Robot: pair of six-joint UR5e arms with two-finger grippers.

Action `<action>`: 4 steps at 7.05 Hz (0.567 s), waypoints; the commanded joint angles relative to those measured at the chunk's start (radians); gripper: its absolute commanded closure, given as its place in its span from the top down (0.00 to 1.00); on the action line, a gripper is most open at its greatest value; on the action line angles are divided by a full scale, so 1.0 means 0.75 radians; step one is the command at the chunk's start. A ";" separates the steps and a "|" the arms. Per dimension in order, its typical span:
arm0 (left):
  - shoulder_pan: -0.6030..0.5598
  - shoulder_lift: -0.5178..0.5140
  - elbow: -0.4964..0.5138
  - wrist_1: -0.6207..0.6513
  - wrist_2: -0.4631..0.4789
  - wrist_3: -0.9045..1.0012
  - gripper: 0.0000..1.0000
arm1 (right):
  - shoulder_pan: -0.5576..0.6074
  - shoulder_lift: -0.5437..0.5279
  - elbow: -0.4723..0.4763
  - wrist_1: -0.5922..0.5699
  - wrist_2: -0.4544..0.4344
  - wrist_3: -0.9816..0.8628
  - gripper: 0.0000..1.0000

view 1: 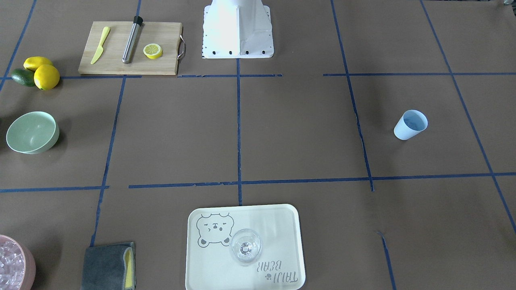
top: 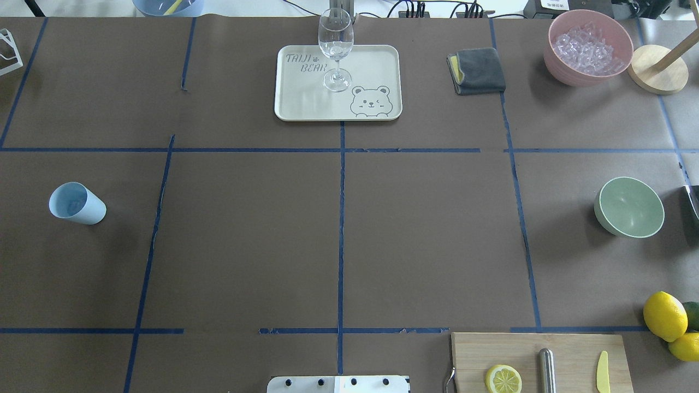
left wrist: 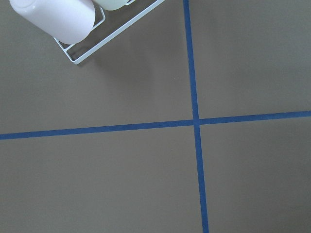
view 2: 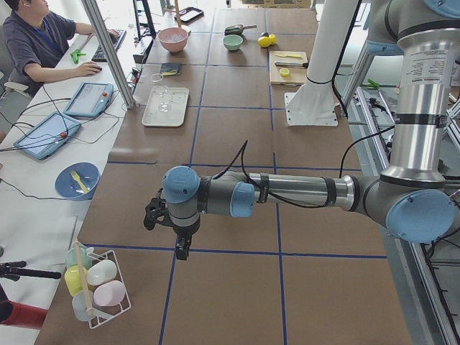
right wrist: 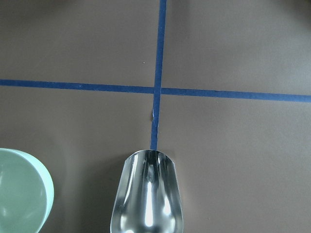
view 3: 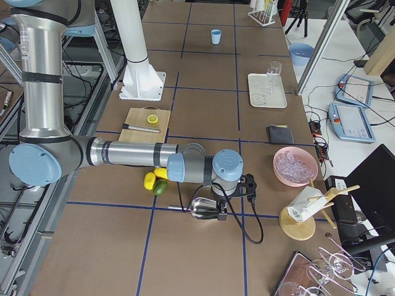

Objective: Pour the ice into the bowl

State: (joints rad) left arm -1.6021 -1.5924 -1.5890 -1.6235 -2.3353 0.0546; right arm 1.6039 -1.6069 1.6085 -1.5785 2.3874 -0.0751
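Note:
The mint-green bowl (top: 629,207) stands empty at the table's right side; it also shows in the front view (view 1: 32,132) and at the left edge of the right wrist view (right wrist: 19,194). The light blue cup (top: 76,203) stands at the far left, and I cannot make out ice in it. My right gripper (view 3: 221,214) hangs beside the bowl. A shiny metal scoop (right wrist: 148,194) juts from the bottom of its wrist view. My left gripper (view 2: 182,251) hangs over the table's left end. I cannot tell whether either gripper is open or shut.
A pink tub (top: 568,76) of ice cubes stands at the far right. A tray (top: 306,109) carries a wine glass (top: 335,43). There is a grey cloth (top: 478,71), a cutting board (top: 568,349) with a lemon slice, lemons (top: 663,315), and a wire cup rack (left wrist: 97,46).

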 commanded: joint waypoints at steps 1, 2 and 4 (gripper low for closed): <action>0.013 0.002 -0.008 0.001 -0.003 0.007 1.00 | 0.001 -0.001 0.001 0.002 0.005 0.002 1.00; 0.011 -0.012 -0.008 0.003 -0.003 0.007 1.00 | 0.001 0.003 0.005 0.002 0.005 0.002 1.00; 0.011 -0.024 -0.012 -0.003 -0.007 0.003 1.00 | 0.001 0.001 0.163 0.008 0.003 0.006 1.00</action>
State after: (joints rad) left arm -1.5938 -1.6031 -1.5938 -1.6240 -2.3392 0.0577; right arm 1.6045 -1.6053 1.6554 -1.5752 2.3904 -0.0709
